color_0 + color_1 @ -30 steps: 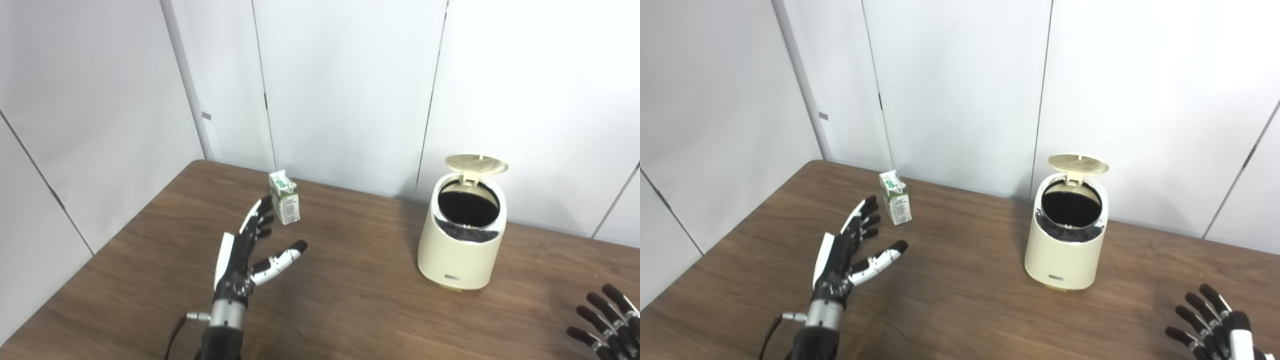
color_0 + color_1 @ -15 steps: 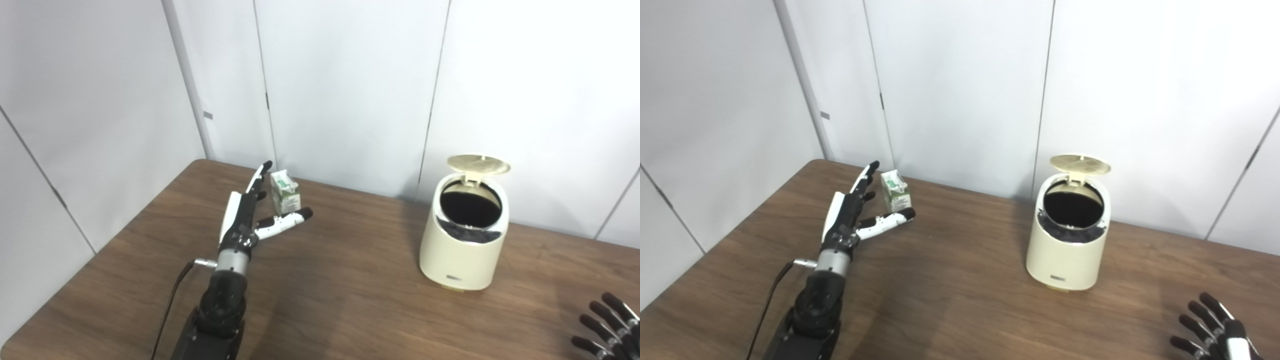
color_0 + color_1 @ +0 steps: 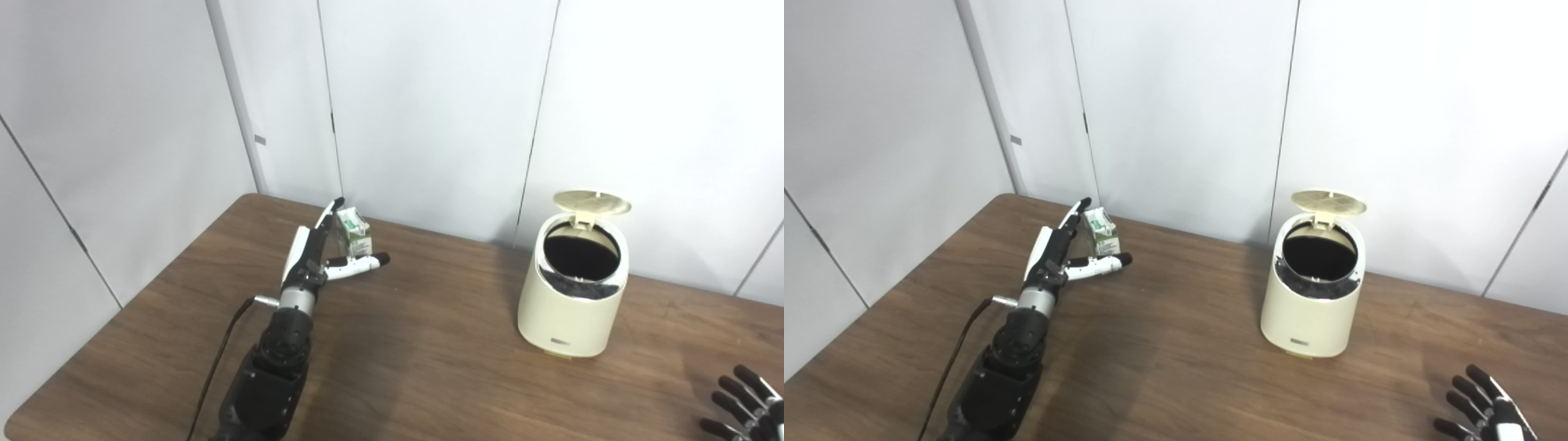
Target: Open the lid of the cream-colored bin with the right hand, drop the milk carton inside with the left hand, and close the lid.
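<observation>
Now, from the left eye view: the left hand (image 3: 312, 254) has pushed forward across the table (image 3: 429, 367) since a second ago, when it hovered short of the milk carton (image 3: 354, 230); it now brackets the carton, fingers (image 3: 327, 214) stretched along its left side and thumb (image 3: 361, 263) reaching across low in front. Fingers and thumb are apart, not yet clamped; whether any of them touch the carton I cannot tell. Carton stands upright near the far left edge, well apart from the cream-colored bin (image 3: 572, 306). Lid (image 3: 591, 202) is up and tilted back on its hinge, the dark mouth exposed, so the opening step looks finished. Right hand (image 3: 744, 407) sits low at the bottom right corner, fingers spread, holding nothing, and has sunk further toward the frame edge than before. Right eye view: same layout, with the thumb tip just past the carton's front corner and the fingers laid along its left side. Right hand is partly cut off here, fingers apart. Judgement: the reach is about complete and closing on the carton comes next; lift, carry, drop and lid closing all remain.
</observation>
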